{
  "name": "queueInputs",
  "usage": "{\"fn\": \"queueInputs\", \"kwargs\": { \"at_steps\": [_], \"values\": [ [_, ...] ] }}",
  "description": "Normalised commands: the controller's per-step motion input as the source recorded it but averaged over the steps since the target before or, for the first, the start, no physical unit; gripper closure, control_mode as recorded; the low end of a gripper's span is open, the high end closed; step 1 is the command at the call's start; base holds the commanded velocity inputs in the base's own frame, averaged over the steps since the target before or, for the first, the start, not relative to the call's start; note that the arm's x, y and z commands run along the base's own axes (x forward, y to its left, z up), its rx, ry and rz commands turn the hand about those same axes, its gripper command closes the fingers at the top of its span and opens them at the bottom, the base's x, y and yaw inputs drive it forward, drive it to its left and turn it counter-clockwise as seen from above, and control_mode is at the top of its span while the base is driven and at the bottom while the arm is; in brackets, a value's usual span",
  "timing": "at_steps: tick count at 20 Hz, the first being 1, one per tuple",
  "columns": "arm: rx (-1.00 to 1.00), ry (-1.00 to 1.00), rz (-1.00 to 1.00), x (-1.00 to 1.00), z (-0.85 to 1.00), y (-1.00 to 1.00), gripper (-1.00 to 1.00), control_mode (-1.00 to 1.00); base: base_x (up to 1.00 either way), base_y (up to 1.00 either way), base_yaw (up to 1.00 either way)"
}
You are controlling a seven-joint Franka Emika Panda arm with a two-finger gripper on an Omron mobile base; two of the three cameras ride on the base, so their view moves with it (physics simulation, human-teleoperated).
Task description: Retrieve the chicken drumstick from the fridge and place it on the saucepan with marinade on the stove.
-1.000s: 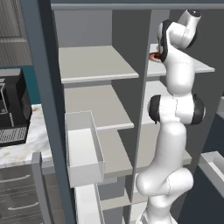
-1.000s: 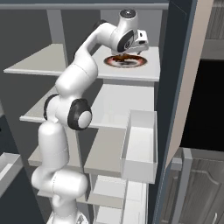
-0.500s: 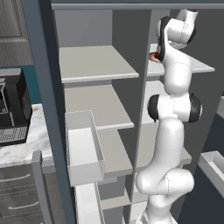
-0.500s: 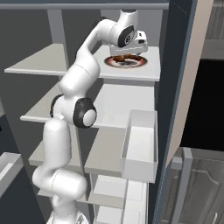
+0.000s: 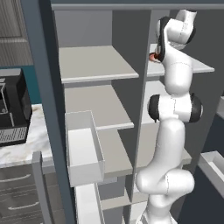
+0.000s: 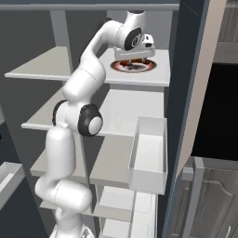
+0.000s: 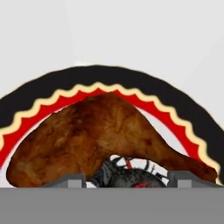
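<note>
The fridge (image 5: 43, 87) stands open with pale shelves inside. On its top right shelf (image 6: 155, 78) lies a plate (image 6: 147, 67) with a black rim and a red zigzag band. The brown chicken drumstick (image 7: 96, 135) lies on that plate (image 7: 39, 94). My gripper (image 6: 135, 59) hangs straight down over the plate, low on the meat. In the hand view the gripper (image 7: 127, 179) has its two fingertips (image 7: 65, 179) apart, with the drumstick's lower side between them; contact is not clear. From the left base view a sliver of the plate (image 5: 152, 57) peeks out beside my arm. Saucepan, marinade and stove are out of view.
A pale door bin (image 5: 83, 148) (image 6: 148, 153) juts out at mid height below the arm. A black coffee machine (image 5: 11, 109) sits on the marble counter to the left, above grey drawers (image 5: 17, 192). The fridge door (image 6: 190, 93) stands to the right.
The hand has sunk lower onto the plate, and the upper arm has swung in over the shelf. The jaws have narrowed toward the drumstick.
</note>
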Motion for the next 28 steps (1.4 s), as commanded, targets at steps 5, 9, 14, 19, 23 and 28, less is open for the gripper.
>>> {"fn": "queueInputs", "kwargs": {
  "at_steps": [5,9,14,19,23,28],
  "values": [
    [0.02,0.25,0.06,-0.02,-0.52,0.0,-1.0,-1.0,0.0,0.0,0.0],
    [0.05,0.1,0.04,-0.27,-0.46,0.01,-1.0,-1.0,0.0,0.0,0.0],
    [0.04,0.03,0.01,-0.08,-0.27,0.06,-1.0,-1.0,0.0,0.0,0.0],
    [0.01,0.07,0.0,-0.09,-0.13,0.04,-1.0,-1.0,0.0,0.0,0.0],
    [0.09,-0.02,-0.05,0.0,0.01,0.0,-1.0,-1.0,0.0,0.0,0.0],
    [0.19,-0.16,-0.14,-0.11,0.17,0.14,-1.0,-1.0,0.0,0.0,0.0]
  ]
}}
